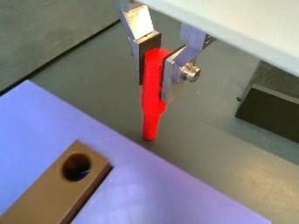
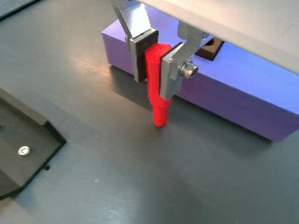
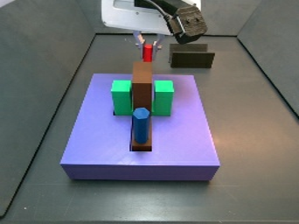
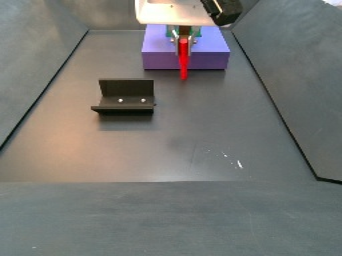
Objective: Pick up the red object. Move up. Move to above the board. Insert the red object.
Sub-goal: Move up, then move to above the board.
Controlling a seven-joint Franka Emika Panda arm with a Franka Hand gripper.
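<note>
Now carrying: the two-finger gripper is clamped on the thin bright red cylinder peg, lifted off the floor beside the board.

Both wrist views show the peg upright between the silver plates, its lower end hanging free just off the edge of the large flat lavender-purple board. Judging by this, the move toward the board is under way; next the peg needs centring above the round hole in the brown strip, then a straight descent.
</note>
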